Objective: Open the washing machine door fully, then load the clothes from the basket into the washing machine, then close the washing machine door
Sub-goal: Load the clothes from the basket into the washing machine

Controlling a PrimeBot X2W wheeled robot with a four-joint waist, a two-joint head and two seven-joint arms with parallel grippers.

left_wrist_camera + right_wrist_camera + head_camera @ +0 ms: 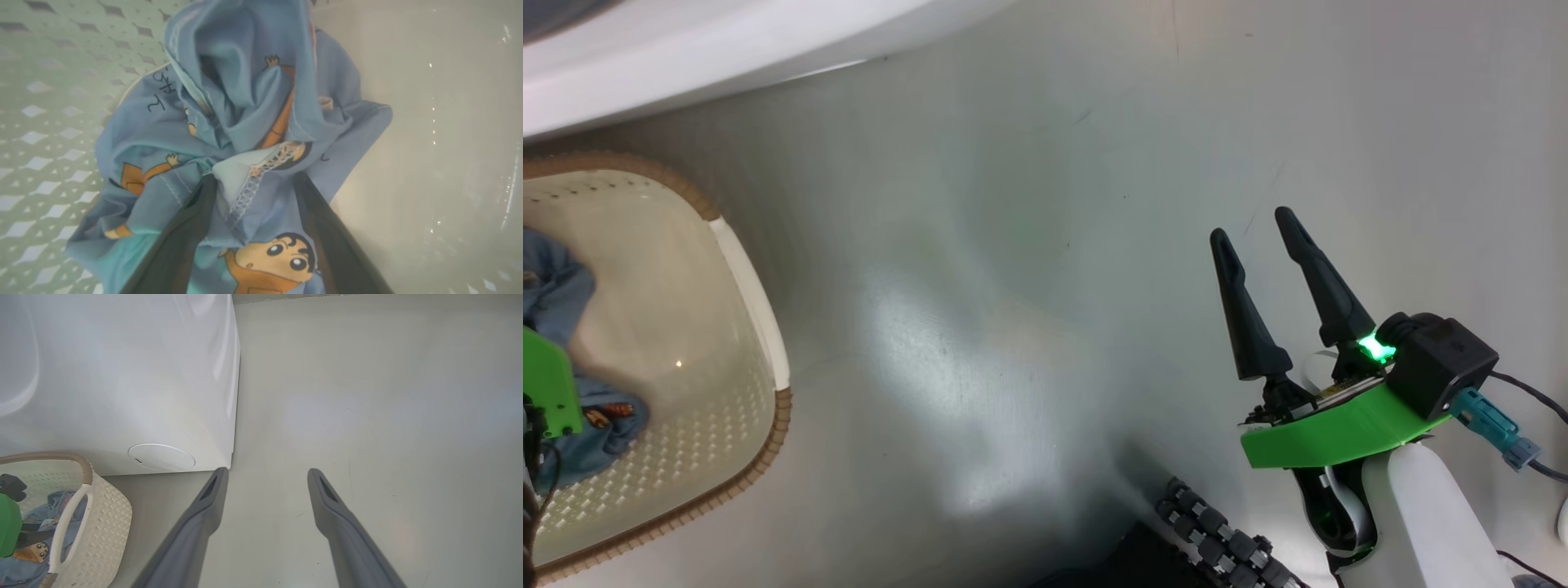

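Blue printed clothes [245, 102] lie under the left gripper [254, 178]. Its 2 fingers stand spread wide with fabric bunched between them, down inside the basket [41, 122]. The right gripper [1254, 225] hangs released and empty over the glossy grey floor [1013, 327], near the white washing machine [122, 375], which the frame cuts off.

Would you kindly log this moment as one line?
left claw: open, astride blue clothes in basket | right claw: open, empty, above floor

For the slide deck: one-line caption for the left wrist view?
Left gripper, jaws open, straddles a fold of the blue cartoon-print clothes inside the cream basket.
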